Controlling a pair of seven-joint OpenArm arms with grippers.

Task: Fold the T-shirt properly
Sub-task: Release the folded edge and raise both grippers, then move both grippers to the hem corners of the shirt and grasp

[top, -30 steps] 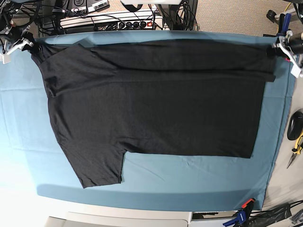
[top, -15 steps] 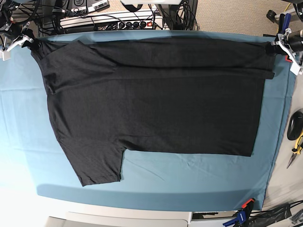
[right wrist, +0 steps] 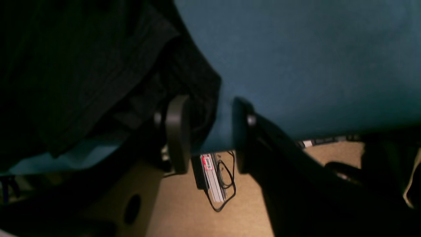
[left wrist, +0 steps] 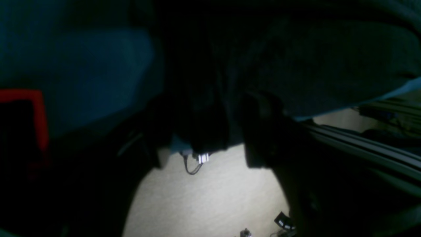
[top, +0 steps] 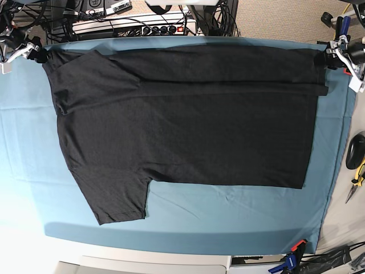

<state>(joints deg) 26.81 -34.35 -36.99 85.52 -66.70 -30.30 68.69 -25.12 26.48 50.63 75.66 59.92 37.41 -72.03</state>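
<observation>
The right gripper (right wrist: 210,138) stands parted at the table's far edge, its jaws straddling a fold of the T-shirt (top: 188,114) without clamping it. The left gripper (left wrist: 235,135) shows dimly; its jaws look apart, with dark cloth between them, and I cannot tell whether any is pinched. In the base view these sit at 10 and 2 o'clock of the garment. The shirt lies flat on the teal table cloth (top: 228,217), a band folded over along its far edge. It should handle as light, limp and clingy, so it is best pinched through both layers at corners or hem. Its long axis runs 9 to 3 o'clock, with a sleeve toward 7.
</observation>
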